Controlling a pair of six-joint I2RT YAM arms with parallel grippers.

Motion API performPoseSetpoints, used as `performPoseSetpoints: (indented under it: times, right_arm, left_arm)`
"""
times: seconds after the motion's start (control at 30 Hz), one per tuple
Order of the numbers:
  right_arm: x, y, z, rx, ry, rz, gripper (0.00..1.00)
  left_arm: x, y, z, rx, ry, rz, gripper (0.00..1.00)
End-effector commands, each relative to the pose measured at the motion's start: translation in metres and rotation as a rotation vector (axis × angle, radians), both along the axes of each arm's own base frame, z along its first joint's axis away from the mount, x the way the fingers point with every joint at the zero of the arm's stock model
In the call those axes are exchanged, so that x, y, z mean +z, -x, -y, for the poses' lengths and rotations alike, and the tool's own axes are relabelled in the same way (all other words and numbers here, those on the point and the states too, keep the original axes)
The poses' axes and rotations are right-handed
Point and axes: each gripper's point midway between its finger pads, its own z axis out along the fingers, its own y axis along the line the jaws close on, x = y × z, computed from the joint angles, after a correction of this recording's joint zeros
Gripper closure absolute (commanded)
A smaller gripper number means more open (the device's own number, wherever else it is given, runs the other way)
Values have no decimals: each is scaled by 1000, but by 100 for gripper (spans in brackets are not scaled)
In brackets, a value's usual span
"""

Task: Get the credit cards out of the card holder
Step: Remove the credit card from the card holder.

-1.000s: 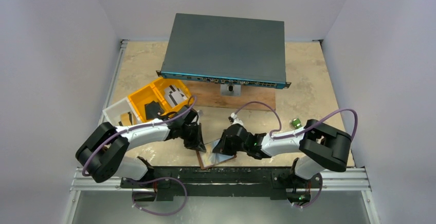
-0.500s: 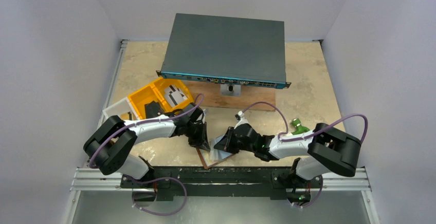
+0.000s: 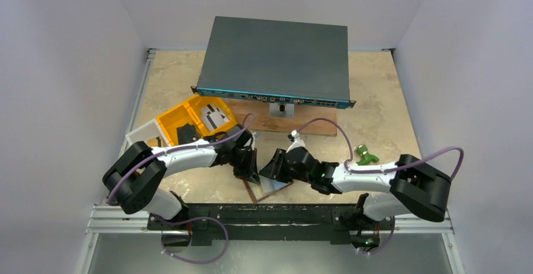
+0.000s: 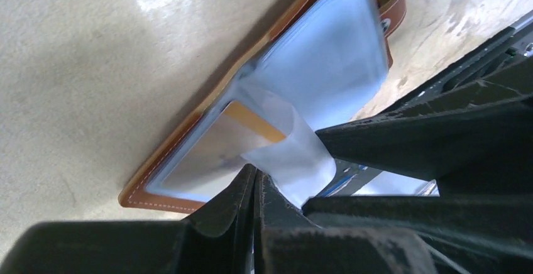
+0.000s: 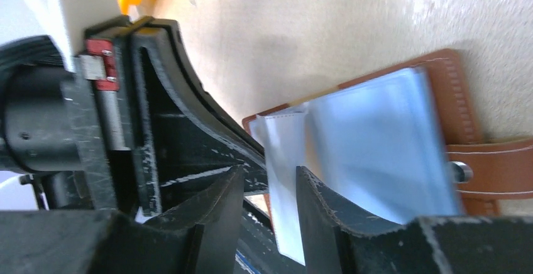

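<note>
The brown leather card holder (image 3: 276, 187) lies open near the table's front edge. In the left wrist view its clear pockets (image 4: 327, 60) face up, and one card (image 4: 214, 151) with an orange stripe sits inside a pocket. My left gripper (image 4: 256, 183) is shut on the edge of a pale pocket sheet (image 4: 295, 154) and lifts it off the holder. My right gripper (image 5: 270, 180) is open, its fingers on either side of that sheet (image 5: 283, 161). In the top view the two grippers (image 3: 249, 170) (image 3: 269, 170) meet over the holder. A white-grey card (image 3: 217, 117) and a black card (image 3: 185, 134) lie in the yellow tray.
The yellow tray (image 3: 168, 122) and a clear box (image 3: 139, 139) stand behind the left arm. A grey network switch (image 3: 276, 60) sits on a wooden board (image 3: 308, 124) at the back. A small green object (image 3: 362, 154) lies at the right.
My right arm has moved its gripper up. The left gripper has shifted a little right and up. The two grippers now stand closer together over the holder.
</note>
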Motion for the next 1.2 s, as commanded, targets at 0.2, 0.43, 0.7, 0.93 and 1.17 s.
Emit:
performPoseSetpoints:
  times: [0.2,0.43,0.7,0.93,1.17]
  right_arm:
    - [39,-20,36,-128,87,111,60]
    - [41,-19,58,-168,137,132,54]
    - [40,-22,73,-183,214,159,55]
    - [44,-16,49,-46,192,200,66]
    - [38,-6,11,130,217,212,67]
  left_arm:
    - [32,-18,36,-46,96,74,96]
    - [34,-31,61,-55,109,77,93]
    - [30,-42,78,-46,99,66,90]
    - [23,-46,41,73,-31,120,90]
    - [15,-29,-12,186,-94,146,89]
